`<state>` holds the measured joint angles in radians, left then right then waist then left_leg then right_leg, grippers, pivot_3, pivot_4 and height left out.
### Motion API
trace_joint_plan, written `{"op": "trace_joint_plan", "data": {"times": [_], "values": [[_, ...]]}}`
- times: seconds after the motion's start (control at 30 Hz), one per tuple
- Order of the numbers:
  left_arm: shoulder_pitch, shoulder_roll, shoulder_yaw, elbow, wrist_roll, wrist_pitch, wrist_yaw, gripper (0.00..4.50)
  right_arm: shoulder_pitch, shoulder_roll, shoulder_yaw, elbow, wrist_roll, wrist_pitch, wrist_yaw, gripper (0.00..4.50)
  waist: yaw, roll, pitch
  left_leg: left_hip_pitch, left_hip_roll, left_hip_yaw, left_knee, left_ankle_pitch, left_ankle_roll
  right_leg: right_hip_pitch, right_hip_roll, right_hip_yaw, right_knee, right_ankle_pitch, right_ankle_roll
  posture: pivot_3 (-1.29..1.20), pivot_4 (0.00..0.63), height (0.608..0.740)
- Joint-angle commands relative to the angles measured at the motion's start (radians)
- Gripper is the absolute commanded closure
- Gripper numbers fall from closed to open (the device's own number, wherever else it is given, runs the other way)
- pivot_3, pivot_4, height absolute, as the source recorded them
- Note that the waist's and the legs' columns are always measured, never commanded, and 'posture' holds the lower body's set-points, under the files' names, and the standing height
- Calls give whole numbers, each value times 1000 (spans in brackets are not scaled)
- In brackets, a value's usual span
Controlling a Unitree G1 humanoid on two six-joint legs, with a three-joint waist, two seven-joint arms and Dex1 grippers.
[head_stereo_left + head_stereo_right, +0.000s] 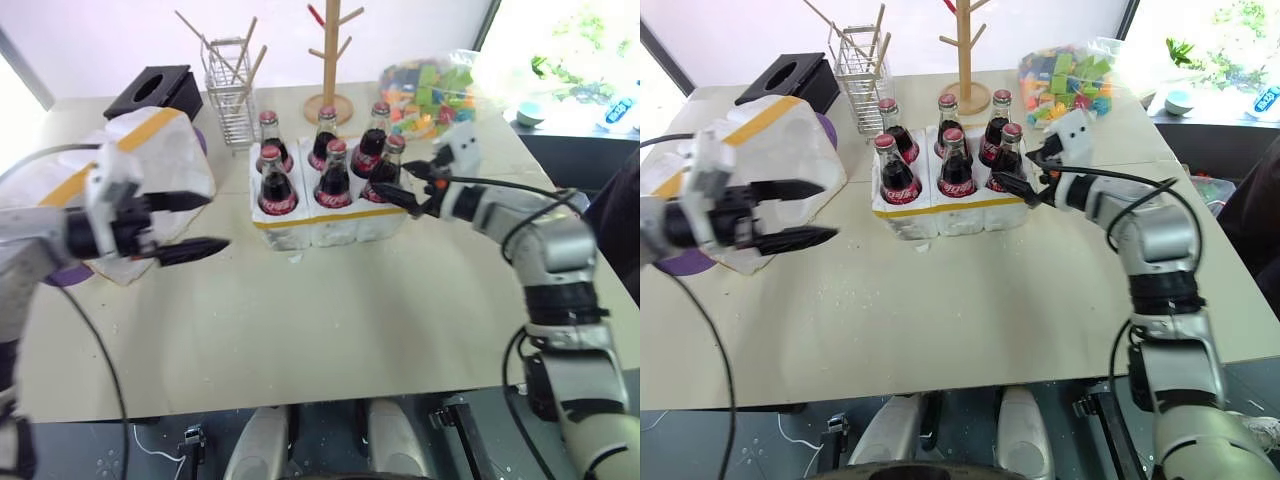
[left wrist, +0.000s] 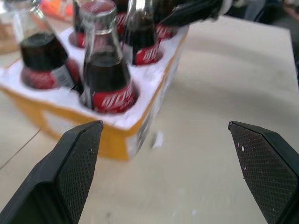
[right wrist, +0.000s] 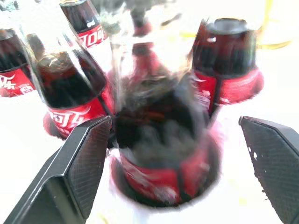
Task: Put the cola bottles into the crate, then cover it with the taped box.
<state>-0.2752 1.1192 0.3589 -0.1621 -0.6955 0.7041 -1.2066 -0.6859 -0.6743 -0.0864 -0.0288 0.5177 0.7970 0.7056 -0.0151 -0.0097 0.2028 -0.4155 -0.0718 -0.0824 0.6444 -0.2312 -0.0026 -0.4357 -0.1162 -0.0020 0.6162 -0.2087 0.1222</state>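
- All six cola bottles [image 1: 331, 172] stand in the wells of the crate [image 1: 330, 222], so I judge the loading step done; the last one, at the crate's front right corner, has just been let go, I'd say.
- My right gripper [image 1: 412, 186] sits at that corner bottle with its fingers spread either side of the glass, clamping nothing.
- My left gripper [image 1: 190, 224] hangs left of the crate, fingers wide apart and empty, just in front of the taped box [image 1: 150, 150].
- The taped box lies on the table well left of the crate, beside the wire rack [image 1: 230, 100].
- Next I'd back the right gripper clear of the bottle necks, then take both arms to the taped box, lift it and lower it squarely over the crate without clipping a cap.
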Motion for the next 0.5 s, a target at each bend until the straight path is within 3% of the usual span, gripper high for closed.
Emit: {"op": "trace_joint_plan", "data": {"times": [0.03,0.17,0.3,0.4,0.5], "values": [[93,146,219,94,64,-14,-131,0,30,-132,-145,-178,123,100,81,33,0,0,0,-1,0,0,0,0,0,-1,0,0,0,0,0,0,150,740],[276,261,422,219,210,-56,-320,0,118,-252,-219,-273,198,158,163,33,-3,0,0,1,2,2,-1,-1,1,1,0,-1,-2,-3,-4,0,150,740],[409,340,578,343,283,-74,-408,0,149,-289,-244,-298,209,154,158,33,-3,0,0,2,3,4,0,-1,0,1,-2,-1,-3,-4,-6,0,150,740],[502,393,621,443,288,-123,-408,0,138,-287,-234,-281,205,151,138,33,-2,0,0,2,3,4,0,-2,-1,1,-5,-1,-3,-4,-7,0,150,740],[561,458,546,630,356,-292,-408,0,121,-280,-228,-276,224,146,147,33,2,1,0,1,3,5,-2,-3,-3,-2,-6,-1,-3,-4,-7,0,150,740]]}}
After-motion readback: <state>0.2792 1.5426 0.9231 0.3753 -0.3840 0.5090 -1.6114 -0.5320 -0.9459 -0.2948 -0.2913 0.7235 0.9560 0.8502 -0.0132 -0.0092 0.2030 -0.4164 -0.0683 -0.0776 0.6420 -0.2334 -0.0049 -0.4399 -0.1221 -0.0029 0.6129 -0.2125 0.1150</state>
